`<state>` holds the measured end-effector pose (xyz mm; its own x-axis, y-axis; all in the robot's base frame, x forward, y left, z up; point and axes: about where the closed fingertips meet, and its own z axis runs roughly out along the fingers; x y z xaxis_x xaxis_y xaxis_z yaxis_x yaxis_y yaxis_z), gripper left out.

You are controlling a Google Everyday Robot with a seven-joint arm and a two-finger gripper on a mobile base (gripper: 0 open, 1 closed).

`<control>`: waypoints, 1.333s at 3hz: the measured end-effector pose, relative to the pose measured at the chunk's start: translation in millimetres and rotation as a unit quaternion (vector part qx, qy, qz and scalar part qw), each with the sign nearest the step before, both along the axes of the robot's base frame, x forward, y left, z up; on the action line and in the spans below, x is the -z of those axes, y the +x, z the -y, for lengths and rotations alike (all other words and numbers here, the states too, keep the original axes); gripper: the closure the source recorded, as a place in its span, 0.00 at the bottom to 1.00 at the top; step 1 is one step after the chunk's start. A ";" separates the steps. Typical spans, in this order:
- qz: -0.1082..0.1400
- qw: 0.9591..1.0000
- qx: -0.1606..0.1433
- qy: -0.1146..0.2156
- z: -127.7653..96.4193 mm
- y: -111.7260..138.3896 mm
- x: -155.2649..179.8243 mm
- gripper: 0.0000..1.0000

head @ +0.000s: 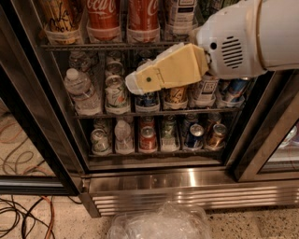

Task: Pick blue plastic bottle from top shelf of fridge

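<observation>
Bottle: clear plastic with an amber-brown tint, pale label with dark scribbled print that cannot be read. Cut off by the upper picture edge, so only the lower body seen. Stands upright at the left end of the top shelf, base seated in a clear holder at the shelf's front edge. Just right of it, two red Coca-Cola bottles with white script partly legible, then a white-labelled bottle with print too small to read.

End effector: cream-coloured wedge on a white arm, pointing left in front of the middle rack, below the top shelf and to the right of the bottle, well apart from it. Released or clenched: cannot tell.

Behind it, a water bottle at the rack's left end and cans alongside, brands unreadable. Further cans on the lowest rack of the fridge. Crumpled clear plastic and cables on the floor.
</observation>
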<state>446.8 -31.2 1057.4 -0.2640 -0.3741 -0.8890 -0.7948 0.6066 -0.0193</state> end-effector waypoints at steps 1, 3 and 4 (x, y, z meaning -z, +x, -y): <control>0.013 1.000 0.027 0.005 -5.6 4.5 -5.5 0.00; 0.063 0.987 0.142 0.031 0.0 19.5 -19.4 0.00; 0.087 0.978 0.186 0.040 9.1 30.8 -22.5 0.00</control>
